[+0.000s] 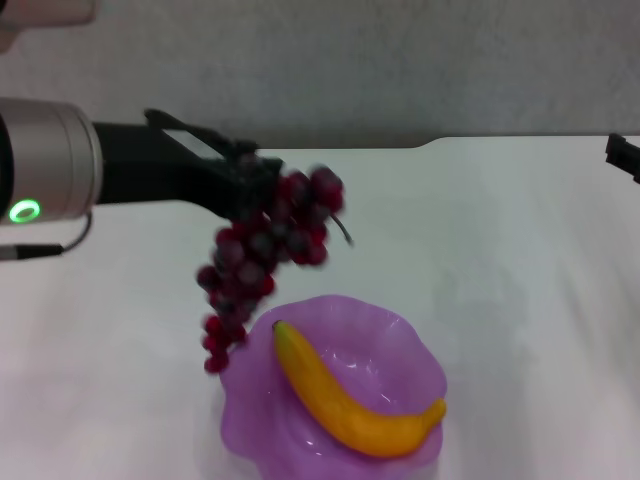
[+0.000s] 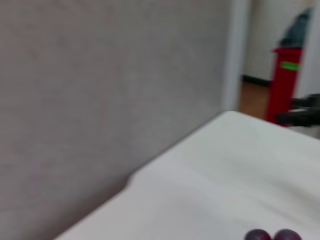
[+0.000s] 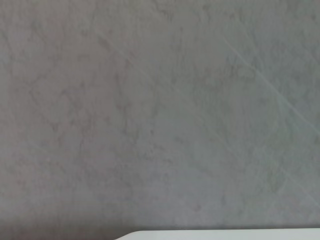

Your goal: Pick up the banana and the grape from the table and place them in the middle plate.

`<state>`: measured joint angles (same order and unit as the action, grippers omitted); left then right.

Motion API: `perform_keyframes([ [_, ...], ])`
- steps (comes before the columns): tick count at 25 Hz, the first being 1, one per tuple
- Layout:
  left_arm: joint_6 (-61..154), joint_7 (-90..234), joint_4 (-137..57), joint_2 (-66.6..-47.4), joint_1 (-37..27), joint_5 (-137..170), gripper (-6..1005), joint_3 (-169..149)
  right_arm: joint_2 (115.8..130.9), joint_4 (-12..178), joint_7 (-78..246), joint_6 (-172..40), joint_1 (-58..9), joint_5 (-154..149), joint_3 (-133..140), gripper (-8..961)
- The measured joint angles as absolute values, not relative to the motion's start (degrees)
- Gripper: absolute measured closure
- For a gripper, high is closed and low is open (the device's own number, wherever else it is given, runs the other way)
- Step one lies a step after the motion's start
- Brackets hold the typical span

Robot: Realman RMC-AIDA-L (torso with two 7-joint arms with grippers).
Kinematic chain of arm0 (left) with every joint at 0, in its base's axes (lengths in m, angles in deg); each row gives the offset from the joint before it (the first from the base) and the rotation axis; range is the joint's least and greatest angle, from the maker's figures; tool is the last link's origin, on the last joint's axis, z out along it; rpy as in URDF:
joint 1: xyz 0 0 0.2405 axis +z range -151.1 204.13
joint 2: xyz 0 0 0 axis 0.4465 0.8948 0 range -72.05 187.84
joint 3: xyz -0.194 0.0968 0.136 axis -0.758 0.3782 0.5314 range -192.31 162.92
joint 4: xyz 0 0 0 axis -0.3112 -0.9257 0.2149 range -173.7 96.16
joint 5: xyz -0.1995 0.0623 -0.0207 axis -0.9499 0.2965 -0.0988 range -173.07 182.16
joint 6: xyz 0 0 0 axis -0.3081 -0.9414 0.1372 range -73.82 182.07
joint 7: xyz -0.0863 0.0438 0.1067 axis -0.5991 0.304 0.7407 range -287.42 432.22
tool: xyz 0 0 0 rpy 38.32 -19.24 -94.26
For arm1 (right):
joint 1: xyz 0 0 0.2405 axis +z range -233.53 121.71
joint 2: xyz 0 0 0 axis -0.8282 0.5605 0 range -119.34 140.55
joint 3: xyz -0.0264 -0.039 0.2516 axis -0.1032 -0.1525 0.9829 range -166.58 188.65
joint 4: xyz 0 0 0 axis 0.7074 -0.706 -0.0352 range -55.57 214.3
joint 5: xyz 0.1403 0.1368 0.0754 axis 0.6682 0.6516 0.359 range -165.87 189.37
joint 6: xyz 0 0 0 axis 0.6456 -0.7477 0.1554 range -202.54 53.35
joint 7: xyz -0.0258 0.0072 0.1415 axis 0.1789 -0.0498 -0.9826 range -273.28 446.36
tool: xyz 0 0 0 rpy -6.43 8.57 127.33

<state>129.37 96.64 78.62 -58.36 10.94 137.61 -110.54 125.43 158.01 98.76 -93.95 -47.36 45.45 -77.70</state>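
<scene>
My left gripper (image 1: 245, 172) is shut on the grape (image 1: 262, 250), a long dark red-purple bunch that hangs in the air above the table (image 1: 520, 260), just over the far left rim of the middle plate (image 1: 400, 345). Two of its grapes (image 2: 272, 235) show in the left wrist view. The translucent purple plate sits near the front centre. The yellow-orange banana (image 1: 345, 395) lies across it, greenish tip toward the bunch. My right gripper (image 1: 622, 155) is parked at the far right edge of the head view.
A grey wall (image 1: 400, 60) runs behind the table's far edge, which has a shallow notch (image 1: 430, 143). A red object (image 2: 283, 82) stands beyond the table in the left wrist view. The right wrist view shows mostly wall (image 3: 160, 115).
</scene>
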Motion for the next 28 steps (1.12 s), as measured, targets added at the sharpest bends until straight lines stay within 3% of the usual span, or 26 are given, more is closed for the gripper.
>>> perform_keyframes([
  [18,132.92,101.16,71.38,-58.47,8.56,125.32,750,-105.4,125.47,158.38,98.75,-93.94,-47.3,45.75,-77.64,168],
  [28,129.13,105.17,54.98,-58.59,3.56,125.13,755,-102.89,125.39,158.38,98.75,-94.21,-46.9,45.68,-78.02,168],
])
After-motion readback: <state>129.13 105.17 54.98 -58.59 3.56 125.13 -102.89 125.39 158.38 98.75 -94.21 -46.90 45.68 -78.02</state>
